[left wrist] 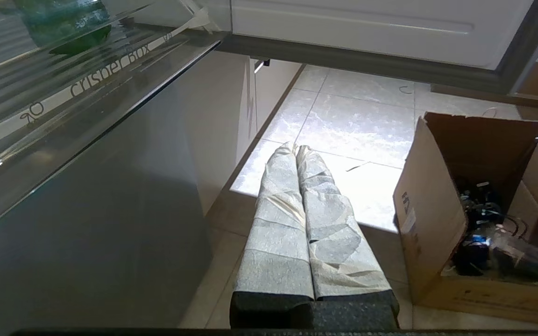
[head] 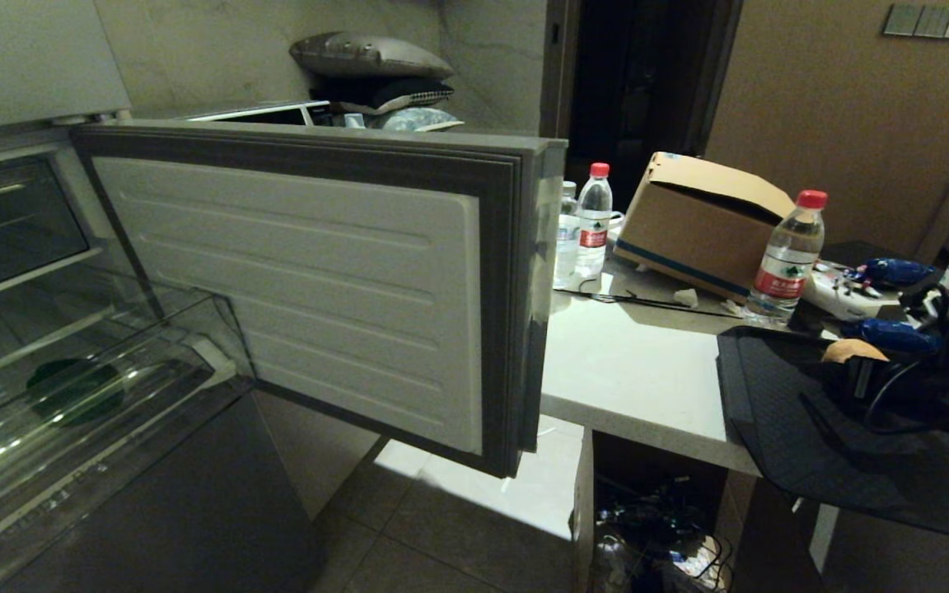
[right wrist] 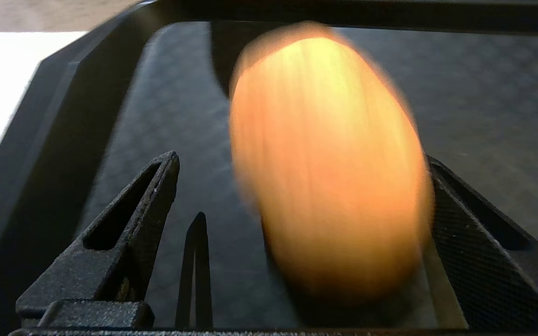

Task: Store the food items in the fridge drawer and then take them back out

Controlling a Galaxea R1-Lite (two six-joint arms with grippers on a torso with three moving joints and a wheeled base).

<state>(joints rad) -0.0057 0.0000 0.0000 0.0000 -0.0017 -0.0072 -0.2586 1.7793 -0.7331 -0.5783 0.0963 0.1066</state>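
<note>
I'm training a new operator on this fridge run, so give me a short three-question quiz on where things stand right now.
1. True or false: the potato lies on the black tray, between the open fingers of the right gripper.
2. Where is the green item? A) in the clear bin of the open fridge drawer; B) on the counter; C) in the cardboard box.
3. Fill in: the left gripper hangs over the floor with its fingers ____.

Key: 1 true; 2 A; 3 shut.
</note>
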